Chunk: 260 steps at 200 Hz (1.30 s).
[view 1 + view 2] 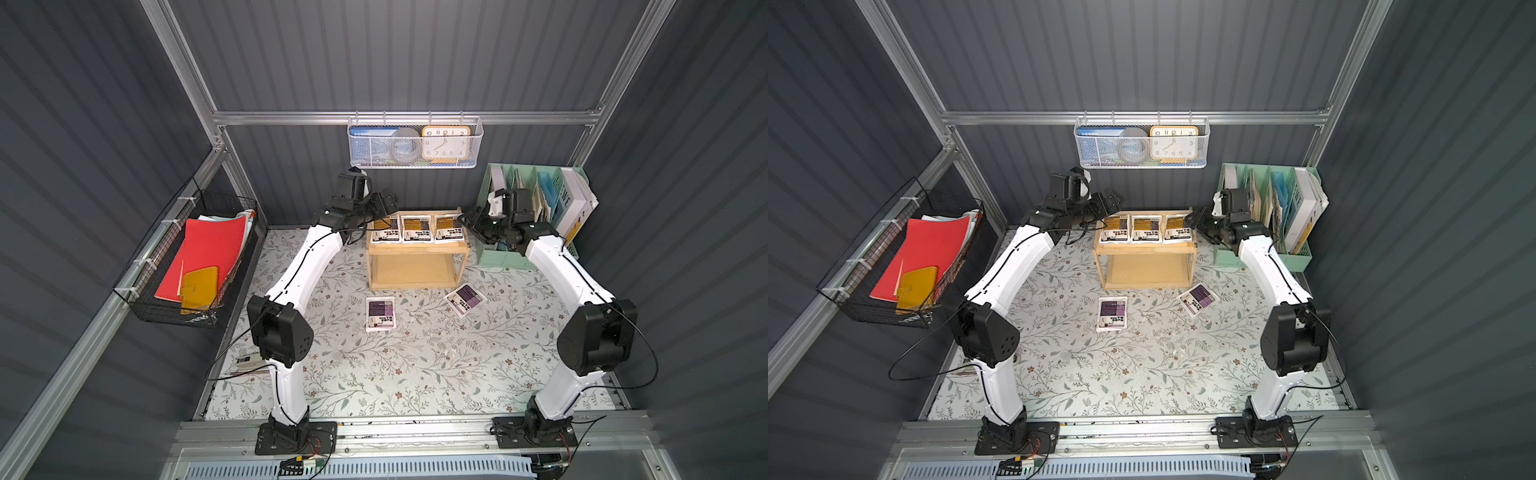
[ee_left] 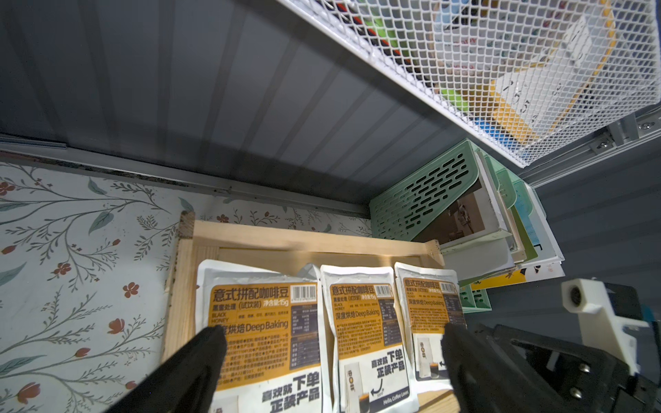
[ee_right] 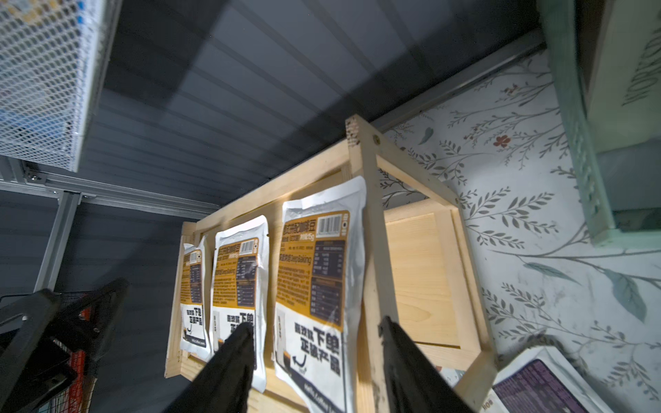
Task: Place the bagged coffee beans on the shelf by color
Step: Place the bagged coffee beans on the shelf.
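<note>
Three yellow-orange pouches [image 1: 417, 229] fill the shelf's [image 1: 417, 249] top tray, two purple pouches [image 1: 380, 312] [image 1: 465, 300] wait on the tabletop [image 1: 415, 365] before it, and both arms' jaws hover open, apparently empty, beside it.

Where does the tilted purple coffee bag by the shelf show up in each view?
Top view: tilted purple bag on the mat, off the shelf's front right corner.
Top view: the bag, same spot.
Left wrist: not in it.
Right wrist: the bag beside the shelf's post, cut by the frame edge.
Shared landmark: the shelf.
</note>
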Available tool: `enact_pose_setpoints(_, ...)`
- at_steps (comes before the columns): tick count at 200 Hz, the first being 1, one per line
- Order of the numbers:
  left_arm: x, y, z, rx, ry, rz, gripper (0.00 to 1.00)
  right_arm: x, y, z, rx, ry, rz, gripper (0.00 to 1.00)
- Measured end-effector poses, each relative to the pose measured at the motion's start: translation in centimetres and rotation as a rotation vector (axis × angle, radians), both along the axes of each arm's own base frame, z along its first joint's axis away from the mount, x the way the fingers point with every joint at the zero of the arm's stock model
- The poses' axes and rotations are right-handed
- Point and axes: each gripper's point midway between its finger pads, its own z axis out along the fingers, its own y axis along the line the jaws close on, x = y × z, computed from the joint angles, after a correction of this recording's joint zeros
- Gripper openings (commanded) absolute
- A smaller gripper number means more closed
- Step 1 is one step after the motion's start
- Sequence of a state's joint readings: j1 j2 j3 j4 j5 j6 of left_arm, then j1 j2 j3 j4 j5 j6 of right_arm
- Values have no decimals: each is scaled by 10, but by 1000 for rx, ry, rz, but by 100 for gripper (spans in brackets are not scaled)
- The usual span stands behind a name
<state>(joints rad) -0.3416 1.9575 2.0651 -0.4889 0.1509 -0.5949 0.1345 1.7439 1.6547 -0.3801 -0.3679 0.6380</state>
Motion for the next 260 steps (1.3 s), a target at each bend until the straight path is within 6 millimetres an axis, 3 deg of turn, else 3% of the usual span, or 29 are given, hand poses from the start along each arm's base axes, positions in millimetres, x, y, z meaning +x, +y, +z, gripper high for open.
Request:
enact_pose_setpoints(20,0,0,-1,2,1,1,100,-4,-1,22,4,-57,-5,60)
enact_pose_setpoints(42,0,0,-3,3,6,1,100,-4,2,29,8,-78,1,60)
enact_pose_setpoints(134,0,2,-7,10,12,8,100,15,31,-17,-1,13,55,60)
enact_pose_setpoints(210,1,3,-14,21,23,16,100,19,32,-19,-2,20,59,60)
enact_pose_setpoints(237,1,8,-19,36,28,37,100,12,32,-3,8,-10,62,60)
enact_pose_setpoints(260,-3,15,-24,59,35,65,100,-8,30,31,33,-71,69,60)
